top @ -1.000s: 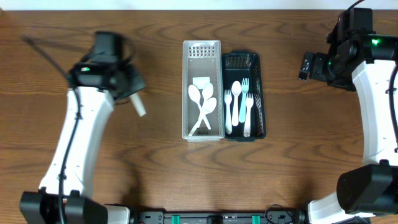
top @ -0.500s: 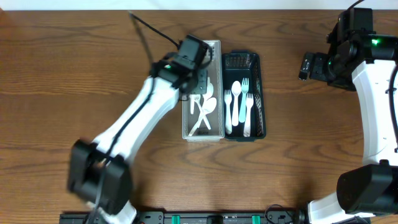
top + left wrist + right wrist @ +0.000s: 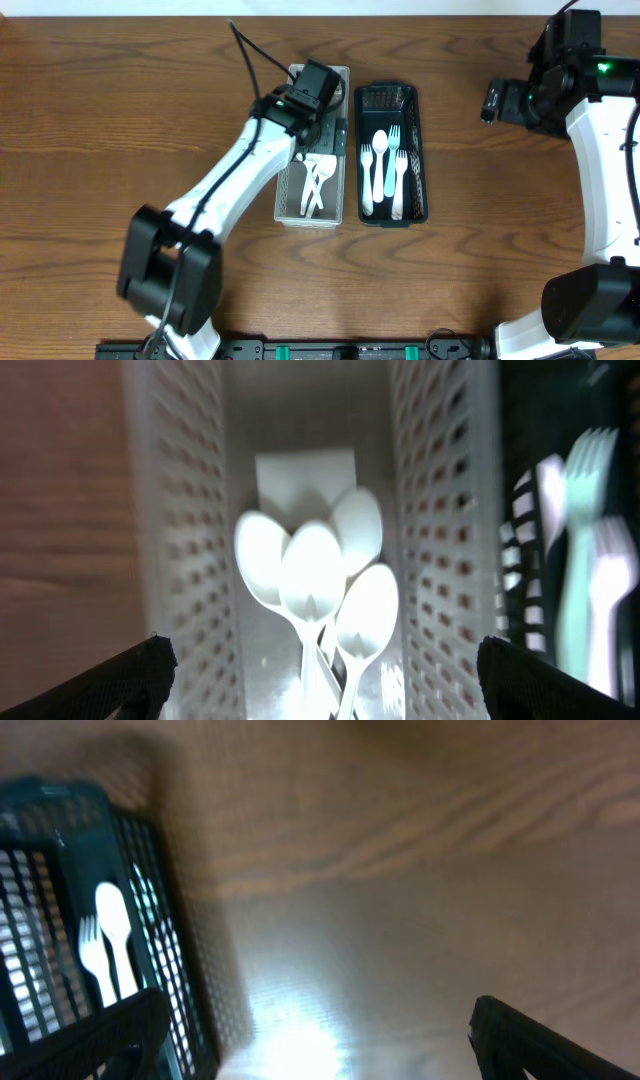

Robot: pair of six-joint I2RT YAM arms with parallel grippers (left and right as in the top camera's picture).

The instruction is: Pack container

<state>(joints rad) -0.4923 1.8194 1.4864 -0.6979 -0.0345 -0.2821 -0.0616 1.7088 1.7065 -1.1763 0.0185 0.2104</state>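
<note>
On the brown wooden table (image 3: 90,120) a white perforated plastic basket (image 3: 311,221) stands just beside a dark green slotted plastic basket (image 3: 419,150), with a thin gap between the two. The white basket holds a small bundle of white plastic spoons (image 3: 315,185), their bowls lying close together and partly one over another. In the left wrist view the bowls of the spoons (image 3: 312,575) point to a white flat rectangular piece (image 3: 305,472) on the floor of the white basket (image 3: 190,510); what this piece is cannot be told. The dark green basket holds a white spoon, two white forks and one light blue plastic fork (image 3: 388,172), all laid along its length. The left gripper (image 3: 325,135) hangs over the far part of the white basket; its fingers (image 3: 150,665) stand wide apart at both walls and grasp nothing. The right gripper (image 3: 497,103) hovers over bare table, well apart from the baskets on the right side. Its fingers (image 3: 500,1025) are also spread and empty, and a corner of the dark green basket (image 3: 170,940) shows at the left edge of the right wrist view.
</note>
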